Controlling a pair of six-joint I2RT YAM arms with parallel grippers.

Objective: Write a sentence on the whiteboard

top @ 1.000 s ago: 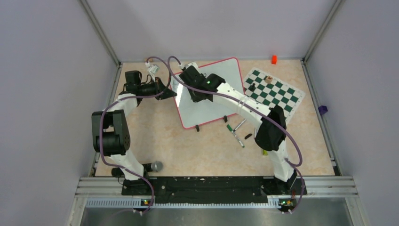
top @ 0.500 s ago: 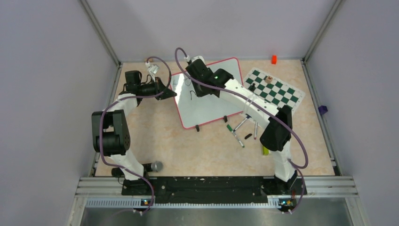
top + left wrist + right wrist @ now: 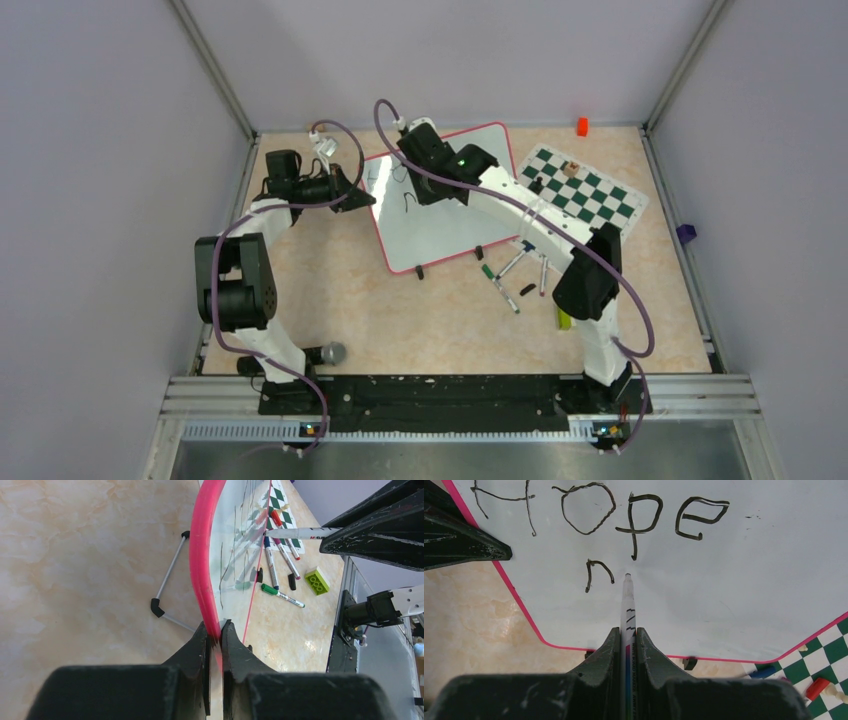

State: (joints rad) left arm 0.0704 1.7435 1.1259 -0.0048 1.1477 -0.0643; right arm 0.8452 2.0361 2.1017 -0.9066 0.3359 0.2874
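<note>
The whiteboard (image 3: 445, 235), glossy white with a pink rim, stands tilted on the table's far middle. Its left rim (image 3: 202, 555) is pinched between the jaws of my left gripper (image 3: 215, 630), which is shut on it (image 3: 362, 198). My right gripper (image 3: 626, 635) is shut on a white marker (image 3: 627, 605) and hovers over the board's upper left (image 3: 418, 188). The sentence reads "Hope" (image 3: 634, 527) with an "n" (image 3: 599, 565) under it. The marker tip hovers just right of the "n", clear of the surface.
A green-and-white chess mat (image 3: 590, 200) with a few pieces lies right of the board. Loose markers (image 3: 505, 285) and a green brick (image 3: 563, 320) lie near the right arm. A microphone (image 3: 330, 352) sits by the left base, an orange block (image 3: 582, 126) at the far edge.
My right gripper has shifted toward the board's far edge with the marker, uncovering the lettering, then held still. The left gripper and the board have not moved.
</note>
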